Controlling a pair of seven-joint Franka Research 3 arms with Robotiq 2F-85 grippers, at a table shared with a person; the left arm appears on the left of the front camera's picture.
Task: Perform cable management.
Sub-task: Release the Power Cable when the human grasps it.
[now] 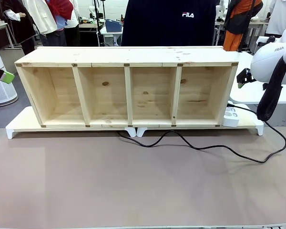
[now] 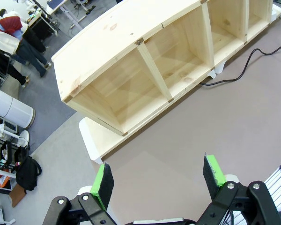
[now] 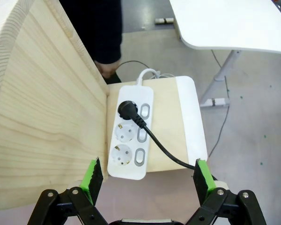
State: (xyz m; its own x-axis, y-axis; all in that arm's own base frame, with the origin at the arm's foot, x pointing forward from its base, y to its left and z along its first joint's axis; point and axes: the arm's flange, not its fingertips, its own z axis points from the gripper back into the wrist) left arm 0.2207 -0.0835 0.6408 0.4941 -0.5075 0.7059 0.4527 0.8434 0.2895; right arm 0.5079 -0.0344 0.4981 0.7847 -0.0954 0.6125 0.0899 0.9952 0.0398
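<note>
The cable [image 1: 190,143] lies loose on the worktop [image 1: 133,191] before the shelf [image 1: 126,88], plugged into the power strip [image 3: 129,136]. My right pincer [image 3: 144,176] hangs wide above that plug, ready to pull. My left pincer [image 2: 159,177] waits wide too.

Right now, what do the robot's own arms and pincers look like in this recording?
The right arm is glossy white and rounded, with partial dark lettering on its shell and a black fabric sleeve hanging from it. Both the left pincer and the right pincer are black, jointed metal linkages with visible bolts, tipped with bright green pads.
</note>
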